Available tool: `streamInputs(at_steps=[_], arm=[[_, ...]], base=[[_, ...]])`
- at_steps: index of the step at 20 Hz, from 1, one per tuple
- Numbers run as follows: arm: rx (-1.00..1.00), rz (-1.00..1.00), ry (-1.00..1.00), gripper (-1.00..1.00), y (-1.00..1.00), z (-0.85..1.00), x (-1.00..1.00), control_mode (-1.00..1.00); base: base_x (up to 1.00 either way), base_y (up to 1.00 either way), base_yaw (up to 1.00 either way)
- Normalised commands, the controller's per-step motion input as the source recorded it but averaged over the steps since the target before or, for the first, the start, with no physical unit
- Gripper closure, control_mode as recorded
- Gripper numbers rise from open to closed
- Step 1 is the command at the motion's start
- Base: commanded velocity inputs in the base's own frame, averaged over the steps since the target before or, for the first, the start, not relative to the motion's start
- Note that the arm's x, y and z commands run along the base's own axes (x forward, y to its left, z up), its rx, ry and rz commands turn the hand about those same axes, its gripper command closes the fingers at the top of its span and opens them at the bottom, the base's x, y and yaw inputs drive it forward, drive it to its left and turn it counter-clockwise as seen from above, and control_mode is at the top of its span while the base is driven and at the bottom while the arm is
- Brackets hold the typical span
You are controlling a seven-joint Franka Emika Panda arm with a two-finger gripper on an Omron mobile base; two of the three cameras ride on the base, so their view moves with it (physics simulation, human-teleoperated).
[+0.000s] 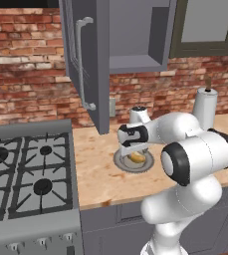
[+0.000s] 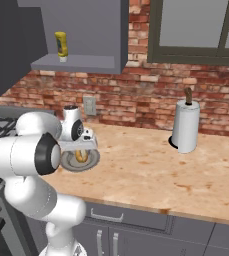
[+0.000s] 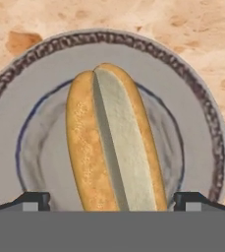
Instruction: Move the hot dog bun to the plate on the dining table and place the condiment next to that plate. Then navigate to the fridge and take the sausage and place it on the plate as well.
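The yellow-tan hot dog bun [image 3: 114, 142] lies split side up in a small grey dish with a ringed rim [image 3: 202, 98] on the wood counter beside the stove. My gripper [image 3: 112, 201] hangs open right over it, one fingertip on each side of the bun's near end, touching nothing. From the base views the hand [image 1: 133, 148] [image 2: 81, 147] hovers just above the dish [image 1: 119, 160] [image 2: 92, 161] and the bun [image 1: 137, 158] [image 2: 81, 157]. The yellow condiment bottle [image 2: 61, 46] stands on the open cabinet's shelf above. The plate, dining table, fridge and sausage are out of view.
A gas stove [image 1: 31, 174] adjoins the counter on the left. The open grey cabinet door [image 1: 85, 64] hangs over the counter's left end. A paper towel roll [image 2: 187, 125] [image 1: 205, 107] stands at the brick wall, with bare counter [image 2: 151, 175] in front of it.
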Motion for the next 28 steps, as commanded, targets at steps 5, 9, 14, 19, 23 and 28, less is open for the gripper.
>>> streamInputs(at_steps=[5,9,14,19,23,28], arm=[[0.00,0.00,0.00,-1.00,-0.05,-0.20,0.03,-1.00],[0.00,0.00,0.00,-1.00,-0.04,-0.21,0.07,-1.00],[0.00,0.00,0.00,1.00,0.00,-0.23,0.01,-1.00],[0.00,0.00,-0.01,1.00,0.00,-0.05,-0.04,-1.00],[0.00,0.01,-0.15,1.00,-0.01,0.23,-0.31,-1.00],[0.00,0.03,-0.17,1.00,-0.01,0.57,-0.43,-1.00]], base=[[0.00,0.00,0.00],[0.00,0.00,0.00],[0.00,0.00,0.00],[0.00,0.00,0.00],[0.00,0.00,0.00],[0.00,0.00,0.00]])
